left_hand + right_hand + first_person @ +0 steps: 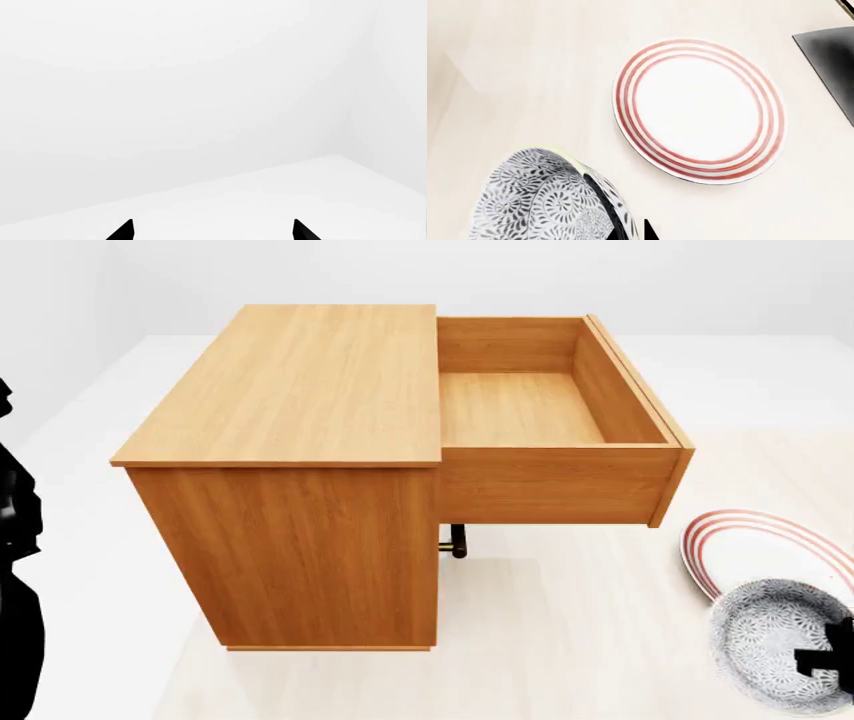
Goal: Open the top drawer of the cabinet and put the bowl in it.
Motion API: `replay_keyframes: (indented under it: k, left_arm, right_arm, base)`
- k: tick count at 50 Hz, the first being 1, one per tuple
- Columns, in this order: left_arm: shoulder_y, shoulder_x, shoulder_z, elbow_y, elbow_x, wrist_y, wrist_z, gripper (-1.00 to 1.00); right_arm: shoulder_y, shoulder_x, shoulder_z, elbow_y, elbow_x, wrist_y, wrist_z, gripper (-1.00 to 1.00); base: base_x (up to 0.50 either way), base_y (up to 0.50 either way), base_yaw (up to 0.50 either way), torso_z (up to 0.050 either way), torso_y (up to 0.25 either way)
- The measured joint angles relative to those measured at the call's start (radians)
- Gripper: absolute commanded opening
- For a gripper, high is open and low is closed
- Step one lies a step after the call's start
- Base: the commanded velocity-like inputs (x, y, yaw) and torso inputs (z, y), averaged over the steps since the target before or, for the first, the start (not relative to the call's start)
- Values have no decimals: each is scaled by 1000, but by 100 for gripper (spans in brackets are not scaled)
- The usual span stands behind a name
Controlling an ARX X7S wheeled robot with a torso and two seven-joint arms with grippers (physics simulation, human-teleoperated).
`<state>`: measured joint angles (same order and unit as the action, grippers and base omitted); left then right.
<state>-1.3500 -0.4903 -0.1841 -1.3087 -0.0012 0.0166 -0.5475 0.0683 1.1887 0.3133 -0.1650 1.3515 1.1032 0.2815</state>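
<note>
No writing visible. Top drawer of cabinet stood open. Bowl sat tilted in right gripper, jaws closed on rim, near plate. Left gripper jaws apart.

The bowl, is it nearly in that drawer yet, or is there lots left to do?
About halfway. Done: the top drawer of the cabinet stands pulled out, with nothing in it. In hand: the right gripper is at the rim of the bowl, which sits low at the right, next to the plate; whether it grips is unclear. Left: carrying the bowl over and setting it in the drawer.
</note>
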Motion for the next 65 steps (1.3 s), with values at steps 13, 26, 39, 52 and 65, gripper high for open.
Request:
replay_keyframes:
  k: [13,26,39,52,65]
  left_arm:
    - [0,0,-3,0,0,1,4,100]
    - [1,0,-6,0,1,6,8,100]
    - [2,-1,-1,0,2,11,15,100]
    - [6,-1,-1,0,1,20,19,100]
    - [10,-1,-5,0,0,28,24,100]
  right_arm:
    - [458,-1,-188,72,4,30,214,-100]
    - [1119,-170,-550,233,-287,62,284,-100]
    - [1614,-484,-925,611,-638,-90,130,-100]
    - [1820,-815,-1085,1061,-795,-381,-65,-100]
    - [1801,-1027,-1167,1287,-880,-601,-132,-100]
  base:
    - [0,0,0,0,0]
    - [0,0,0,0,0]
    - [0,0,0,0,0]
    - [0,0,0,0,0]
    - [0,0,0,0,0]
